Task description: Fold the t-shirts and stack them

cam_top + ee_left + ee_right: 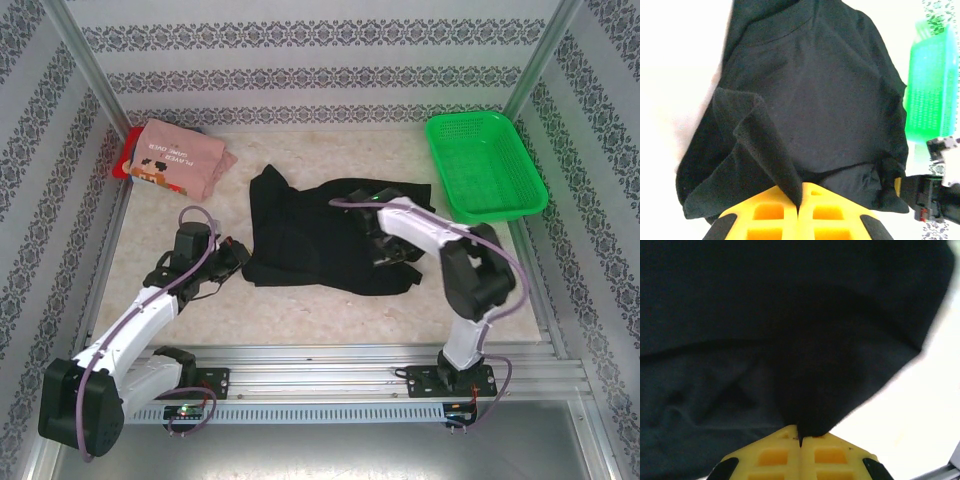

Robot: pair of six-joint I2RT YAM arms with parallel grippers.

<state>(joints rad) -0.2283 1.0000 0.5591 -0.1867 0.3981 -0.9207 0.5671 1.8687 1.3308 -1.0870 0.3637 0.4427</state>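
At the middle of the bench (300, 310) lies the black t-shirt (300, 230), rumpled and only partly spread, with its neck end toward the far wall and its hem toward the arms. The left gripper (238, 258) sits at the shirt's near-left edge. From the left wrist, its yellow fingers (765, 215) are pressed together on a raised fold of the black cloth, which stands up in a ridge running from the fingertips toward the shirt's left side. The collar shows at the top of that view.

The right gripper (385, 258) is down on the shirt's right half, its arm bent over the cloth from the right. From the right wrist, its yellow fingers (830, 455) are likewise closed, pinching a dark fold of the same shirt, and pale bench surface shows to the right of the cloth edge.

At the far-left corner the pink t-shirt (180, 160) lies folded, its white lettering facing up. It rests on the red t-shirt (124, 158), of which just a strip shows along its left side. Both are well apart from the black one. A green mesh basket (485, 165) stands at the far-right corner, near the black shirt's right edge but not touching it.
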